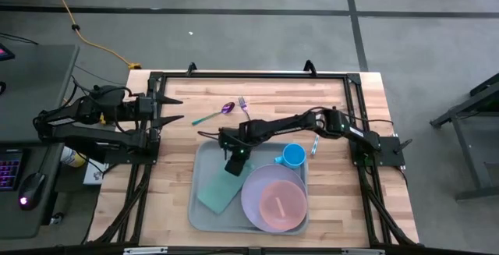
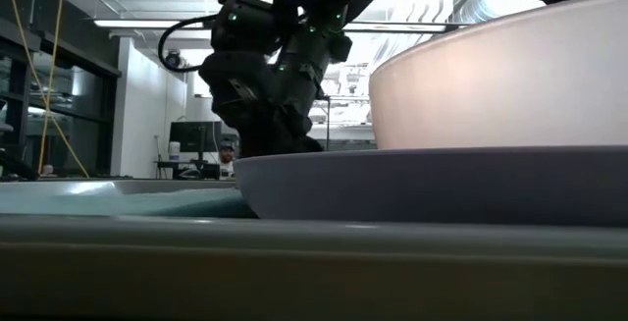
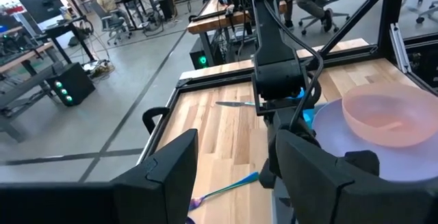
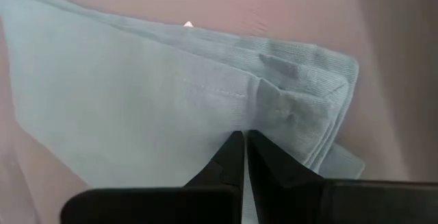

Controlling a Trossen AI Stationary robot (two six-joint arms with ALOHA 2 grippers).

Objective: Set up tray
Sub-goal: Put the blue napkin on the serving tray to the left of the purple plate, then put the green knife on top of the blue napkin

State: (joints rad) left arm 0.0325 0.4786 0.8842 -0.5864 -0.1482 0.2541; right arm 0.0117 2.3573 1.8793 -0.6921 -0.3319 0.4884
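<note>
The pale grey-green tray (image 1: 201, 217) lies at the table's middle near edge. On its left half rests a folded teal napkin (image 1: 216, 191), flat on the tray floor. A lavender plate (image 1: 251, 205) carrying a pink bowl (image 1: 281, 201) fills the right half, with a blue cup (image 1: 294, 155) behind it. My right gripper (image 1: 234, 166) reaches across from the right and stands over the napkin's far end, shut on the cloth (image 4: 245, 136). My left gripper (image 1: 175, 108) waits open at the table's left edge (image 3: 233, 162). My right gripper pinches the napkin's far end (image 4: 250, 114) between its two fingertips, coming from above and pointing down. The cloth puckers into small creases right at the tips. Several folded layers show at the nearby edge (image 4: 328, 138). The napkin lies flat on the tray floor.
A spoon with a purple bowl and teal handle (image 1: 214, 115) and a fork (image 1: 244, 105) lie on the wood beyond the tray. Another utensil (image 1: 314, 145) lies right of the cup. A black frame borders the table. Bare wood lies left of the tray.
</note>
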